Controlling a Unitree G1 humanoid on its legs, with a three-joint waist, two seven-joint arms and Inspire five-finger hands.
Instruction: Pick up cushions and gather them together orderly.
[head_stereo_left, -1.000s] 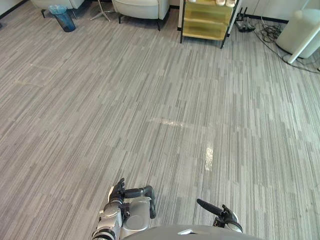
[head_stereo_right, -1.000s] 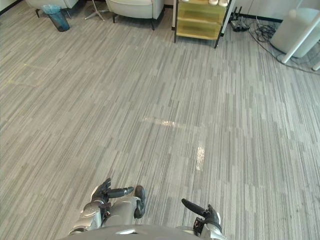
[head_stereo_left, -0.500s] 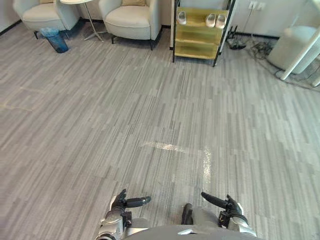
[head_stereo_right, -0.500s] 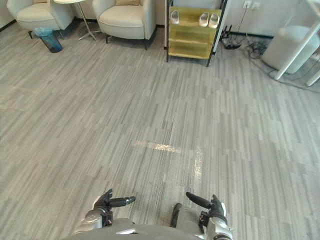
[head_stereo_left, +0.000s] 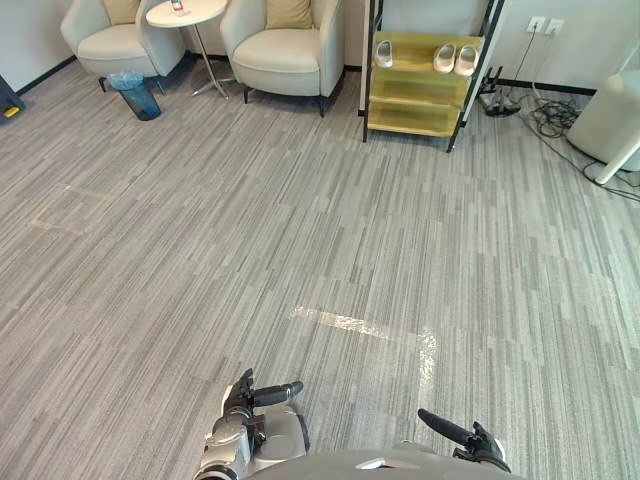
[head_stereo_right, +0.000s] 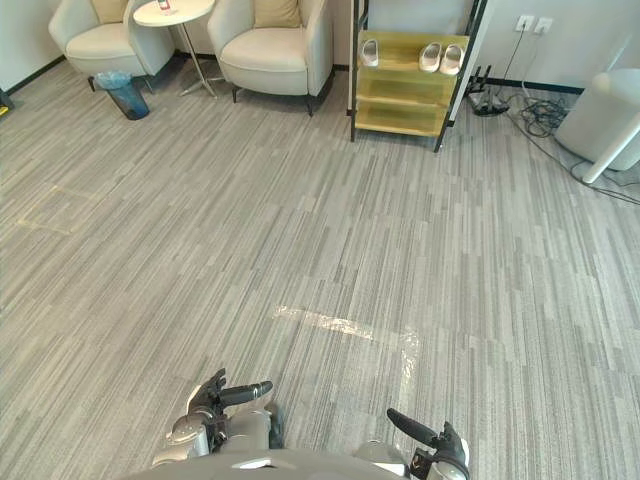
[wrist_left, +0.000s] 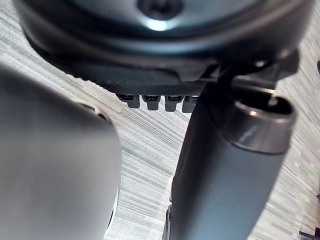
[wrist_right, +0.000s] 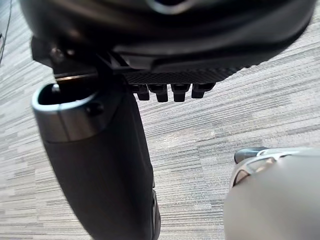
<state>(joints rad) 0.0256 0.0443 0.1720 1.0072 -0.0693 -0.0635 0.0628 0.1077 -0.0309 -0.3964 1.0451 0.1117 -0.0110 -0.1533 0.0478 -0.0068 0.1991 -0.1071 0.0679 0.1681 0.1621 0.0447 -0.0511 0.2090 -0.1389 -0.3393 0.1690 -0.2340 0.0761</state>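
Left eye view, cushions: a tan cushion (head_stereo_left: 122, 10) leans on the back of the left armchair (head_stereo_left: 105, 42). A second tan cushion (head_stereo_left: 289, 12) leans on the back of the right armchair (head_stereo_left: 290, 55). Both are at the far side of the room, well apart from the hands.
Left eye view, furniture: a round side table (head_stereo_left: 185, 12) stands between the two chairs, and a blue bin (head_stereo_left: 135, 93) stands near the left armchair. A yellow shelf (head_stereo_left: 425, 88) to the right of the chairs carries pale slippers (head_stereo_left: 445, 58) on its top board.
Left eye view, hands: the left hand (head_stereo_left: 243, 398) and the right hand (head_stereo_left: 478, 448) are low over the grey floor (head_stereo_left: 300, 220). Each has its thumb stretched out and holds nothing.
Right eye view: the same scene, with both cushions on their chairs.
Left wrist view: the fingers (wrist_left: 150, 101) are in a relaxed row beside the thumb, with the floor past them. The hand is empty.
Right wrist view: the fingers (wrist_right: 170, 91) are relaxed in the same way, and the floor and part of the robot's own body are beyond them. Nothing is gripped.
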